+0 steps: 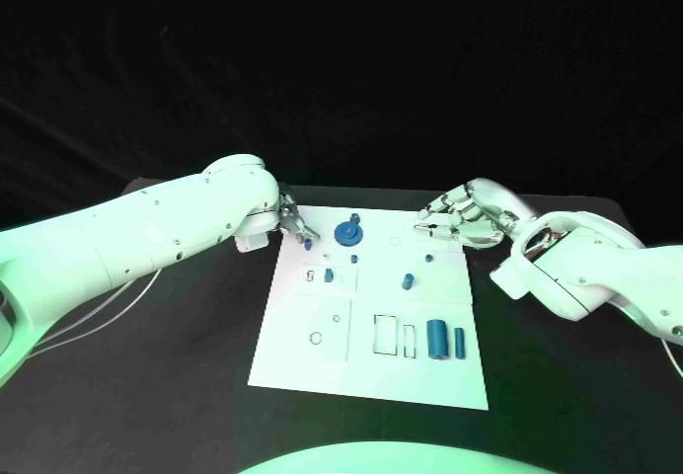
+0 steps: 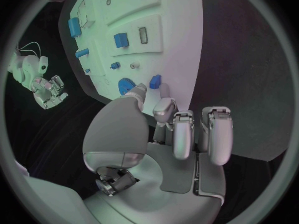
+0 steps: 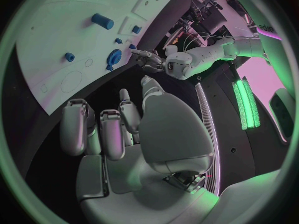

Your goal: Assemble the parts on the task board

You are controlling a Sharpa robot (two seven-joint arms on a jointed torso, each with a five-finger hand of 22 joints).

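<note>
Closest to me on the white board (image 1: 373, 380) are two blue cylinders (image 1: 437, 337) standing side by side at about 5 o'clock of the board's middle, just right of a rectangular slot (image 1: 386, 334). Going left to right from there: my left hand (image 1: 292, 225) sits at the board's far left corner, around 11 o'clock, with its fingertips hovering above a small blue piece (image 2: 155, 81) right at the board edge, but that hand isn't gripping it. The other fingers hang loosely curled next to it.

Just right of that hand is a blue gear (image 1: 347, 233) standing on the board near the far edge. A couple of small blue blocks (image 1: 331, 275) sit a little nearer, around the board's middle, and another blue peg (image 1: 409, 281) lies to their right.

My right hand (image 1: 458, 219) hovers off the board's far right corner, around 1 o'clock. Its fingers are curled in and it isn't holding anything.
</note>
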